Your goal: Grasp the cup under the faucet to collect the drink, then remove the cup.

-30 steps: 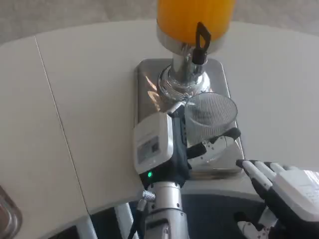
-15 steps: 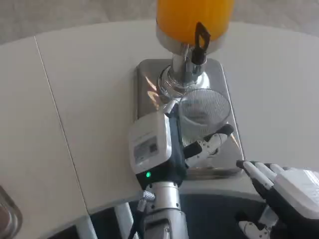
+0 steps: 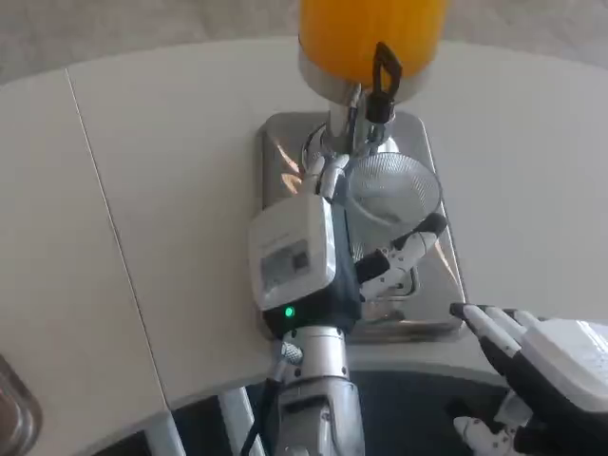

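Right hand (image 3: 546,366) was held open at the near table (image 3: 171,209) edge; the cup (image 3: 385,204) was being let go by the left hand (image 3: 313,256) under the faucet (image 3: 375,100). If tilted, drink could be spilled.

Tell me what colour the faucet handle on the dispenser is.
Black: the faucet handle shows against the orange tank in the head view.

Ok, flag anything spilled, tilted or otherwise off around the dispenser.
Nothing stands out. The left hand is letting go of the clear cup, which stands upright on the metal drip tray, beneath the faucet of the orange drink dispenser. No spill shows on the tray or white table.
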